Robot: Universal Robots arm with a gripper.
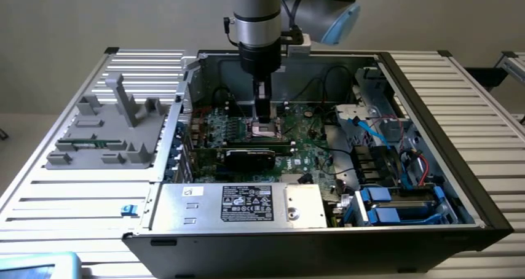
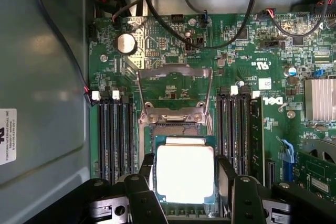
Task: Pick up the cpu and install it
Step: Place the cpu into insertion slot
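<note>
From the exterior view, the grey arm's gripper (image 1: 264,120) reaches down into an open black steel computer case (image 1: 328,254) on a ribbed aluminium table (image 1: 74,199). The cpu (image 1: 267,129) is a pale square at its tip, over the green motherboard (image 1: 316,141). From the wrist view, matte black fingers (image 2: 227,179) pinch the flat, shiny cpu (image 2: 185,173) by opposite edges, over the socket (image 2: 176,128), whose metal frame (image 2: 175,85) is swung open.

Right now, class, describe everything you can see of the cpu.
The cpu is a small flat square chip, pale shiny metal on top with a thin darker rim. It lies level between the black fingers of the gripper, which touch two opposite edges, over the open socket on the green board.
</note>
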